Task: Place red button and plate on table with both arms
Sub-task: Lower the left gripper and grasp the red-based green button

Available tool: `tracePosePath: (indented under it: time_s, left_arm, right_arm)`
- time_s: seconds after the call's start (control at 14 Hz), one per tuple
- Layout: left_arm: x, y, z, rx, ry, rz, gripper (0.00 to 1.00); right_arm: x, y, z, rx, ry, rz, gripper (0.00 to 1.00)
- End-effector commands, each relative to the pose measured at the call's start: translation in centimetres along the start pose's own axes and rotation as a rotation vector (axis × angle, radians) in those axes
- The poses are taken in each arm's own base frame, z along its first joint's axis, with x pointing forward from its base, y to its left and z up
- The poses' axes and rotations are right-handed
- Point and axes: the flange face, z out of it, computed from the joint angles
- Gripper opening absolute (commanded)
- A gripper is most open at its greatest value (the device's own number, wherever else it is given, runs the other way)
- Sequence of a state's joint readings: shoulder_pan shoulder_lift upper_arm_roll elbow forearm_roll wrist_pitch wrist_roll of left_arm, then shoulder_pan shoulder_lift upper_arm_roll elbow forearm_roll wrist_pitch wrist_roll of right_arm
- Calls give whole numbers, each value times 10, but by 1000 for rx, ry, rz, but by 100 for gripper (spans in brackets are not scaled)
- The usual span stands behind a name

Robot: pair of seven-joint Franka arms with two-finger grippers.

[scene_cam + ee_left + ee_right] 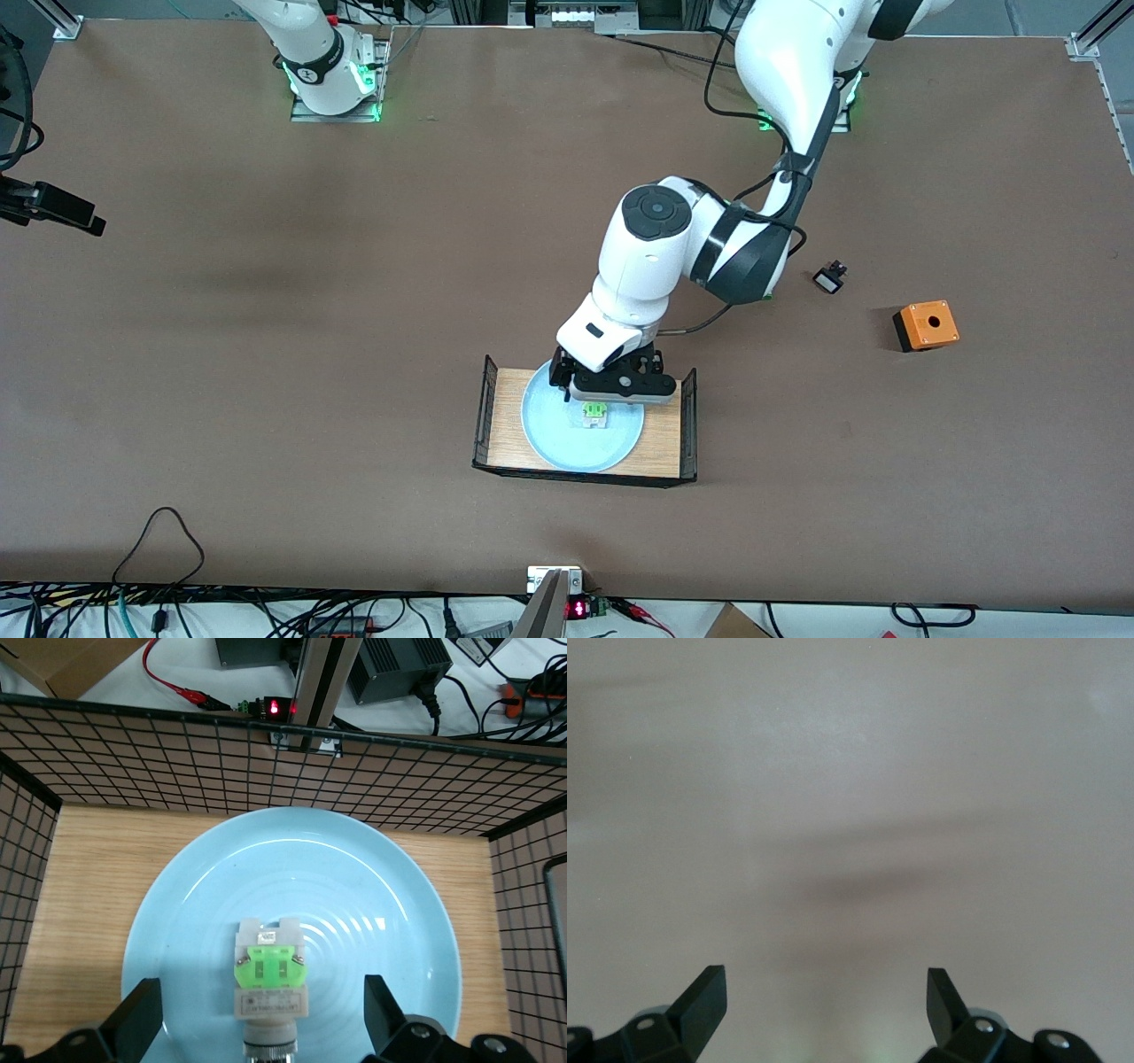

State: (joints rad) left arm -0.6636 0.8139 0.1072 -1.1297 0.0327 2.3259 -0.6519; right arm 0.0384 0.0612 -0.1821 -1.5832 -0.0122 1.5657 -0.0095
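left gripper (595, 400): well above the plate, jaws spread wide, one finger (137, 1014) on each side of the red button, not touching it, nothing held.
right gripper (826, 1001): up over bare brown tabletop, jaws wide apart, nothing between them; only the base and gripper of that arm show in the front view, waiting.
red button (267, 979): lying on its side in the plate, green block (594, 410) up, silvery-white body around it; cap end toward the left wrist camera, cut off at that view's edge, colour of the cap not to be told.
plate (549, 434): round, pale blue, faint rings, flat on the wooden floor of the tray, nearly filling its width.
tray (666, 447): light wood base with black wire mesh walls (133, 753) at its ends and along the side nearest the front camera; resting on the tabletop near the middle, toward the front camera's edge.
tabletop (266, 354): matte brown, carrying the tray.
small black switch (830, 278): on the tabletop toward the left arm's end, well apart from the tray, farther from the front camera than it.
orange box (926, 325): black-sided, with a round hole on top, near the small black switch, closer still to the left arm's end.
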Motion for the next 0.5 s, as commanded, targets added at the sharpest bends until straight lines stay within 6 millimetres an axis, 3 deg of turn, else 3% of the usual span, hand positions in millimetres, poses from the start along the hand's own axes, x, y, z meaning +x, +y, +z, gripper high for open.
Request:
tracePosePath:
  time_s: [0.0,0.43]
  left_arm:
    - [3,4,5,28,35,-8,100]
    - [-9,14,19,8,55,-17,100]
  right_arm:
    - [-4,3,-4,-2,2,-8,100]
    - [-5,3,-5,-8,3,-10,100]
